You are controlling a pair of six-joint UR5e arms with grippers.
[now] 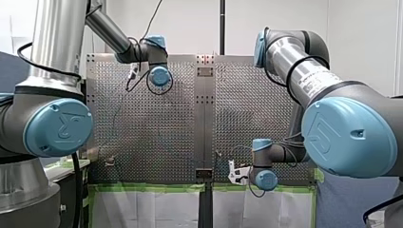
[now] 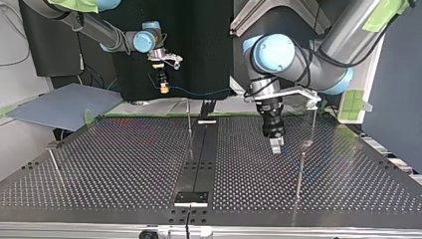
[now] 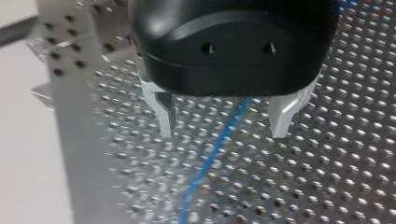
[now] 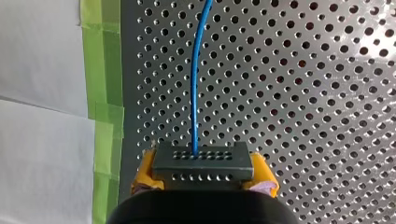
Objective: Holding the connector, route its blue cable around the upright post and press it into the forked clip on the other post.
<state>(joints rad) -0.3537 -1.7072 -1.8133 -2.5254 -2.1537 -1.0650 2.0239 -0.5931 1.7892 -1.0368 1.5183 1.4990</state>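
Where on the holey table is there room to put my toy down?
Most room: the bare table in the top view, between the leaning rod and the dark middle strip. Crowded across the strip: my left gripper hovers beside a post.

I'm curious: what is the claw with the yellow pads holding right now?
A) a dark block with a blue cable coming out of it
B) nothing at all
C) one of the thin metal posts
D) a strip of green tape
A: in the right wrist view the right gripper has its yellow pads clamped on both sides of the dark connector, and the blue cable runs out of it over the table.
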